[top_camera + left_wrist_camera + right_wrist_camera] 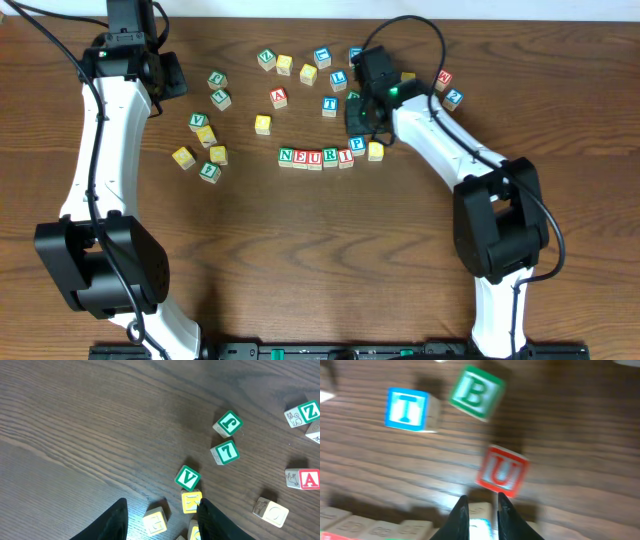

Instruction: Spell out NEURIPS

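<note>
Six lettered cubes [320,156] read NEURIP mid-table; the yellow cube [375,151] sits just beside the P cube [357,145], slightly off line; the right gripper [481,514], nearly closed and empty, hovers nearest; the left gripper [161,520], parted and empty, is well apart

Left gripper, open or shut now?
Open. In the left wrist view the left gripper shows its fingers well apart, with nothing clamped between them.
</note>
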`<action>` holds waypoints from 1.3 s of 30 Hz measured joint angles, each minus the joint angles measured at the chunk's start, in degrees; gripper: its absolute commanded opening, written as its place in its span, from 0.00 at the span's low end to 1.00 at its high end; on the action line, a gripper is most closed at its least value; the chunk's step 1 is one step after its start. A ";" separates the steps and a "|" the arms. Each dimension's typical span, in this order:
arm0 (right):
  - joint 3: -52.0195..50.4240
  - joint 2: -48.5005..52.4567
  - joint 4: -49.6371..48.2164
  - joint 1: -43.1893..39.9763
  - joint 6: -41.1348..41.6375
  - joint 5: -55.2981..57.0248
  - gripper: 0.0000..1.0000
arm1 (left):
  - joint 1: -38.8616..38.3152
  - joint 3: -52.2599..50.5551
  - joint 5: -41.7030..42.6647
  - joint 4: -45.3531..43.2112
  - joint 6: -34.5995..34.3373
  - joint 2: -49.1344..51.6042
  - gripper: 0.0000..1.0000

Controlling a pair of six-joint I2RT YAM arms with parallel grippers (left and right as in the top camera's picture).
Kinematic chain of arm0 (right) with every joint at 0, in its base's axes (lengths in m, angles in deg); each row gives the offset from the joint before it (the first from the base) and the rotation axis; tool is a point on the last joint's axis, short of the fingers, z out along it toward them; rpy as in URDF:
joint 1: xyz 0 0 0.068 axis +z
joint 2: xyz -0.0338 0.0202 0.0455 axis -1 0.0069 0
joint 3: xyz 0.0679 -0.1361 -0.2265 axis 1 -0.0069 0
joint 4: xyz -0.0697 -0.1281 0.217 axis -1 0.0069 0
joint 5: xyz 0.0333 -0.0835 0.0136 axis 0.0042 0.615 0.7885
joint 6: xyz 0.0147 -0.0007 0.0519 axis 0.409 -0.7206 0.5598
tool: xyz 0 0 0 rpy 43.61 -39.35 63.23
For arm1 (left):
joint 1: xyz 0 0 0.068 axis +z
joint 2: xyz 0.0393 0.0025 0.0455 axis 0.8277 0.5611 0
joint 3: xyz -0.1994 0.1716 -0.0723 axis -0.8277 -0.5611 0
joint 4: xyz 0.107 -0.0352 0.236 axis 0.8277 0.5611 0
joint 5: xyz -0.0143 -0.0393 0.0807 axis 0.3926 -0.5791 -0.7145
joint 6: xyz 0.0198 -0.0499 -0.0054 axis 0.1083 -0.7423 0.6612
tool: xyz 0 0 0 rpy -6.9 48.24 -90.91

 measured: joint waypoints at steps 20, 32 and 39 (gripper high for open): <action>0.11 5.20 -1.81 2.10 0.61 0.00 0.11 | 0.00 0.00 0.00 -0.02 -0.02 0.00 0.45; 0.13 5.20 0.76 2.10 1.07 -0.02 0.08 | 0.00 0.00 0.00 -0.02 0.00 0.00 0.44; 0.13 5.20 1.77 2.10 1.95 -0.02 0.08 | 0.00 0.00 0.00 -0.02 0.00 0.00 0.45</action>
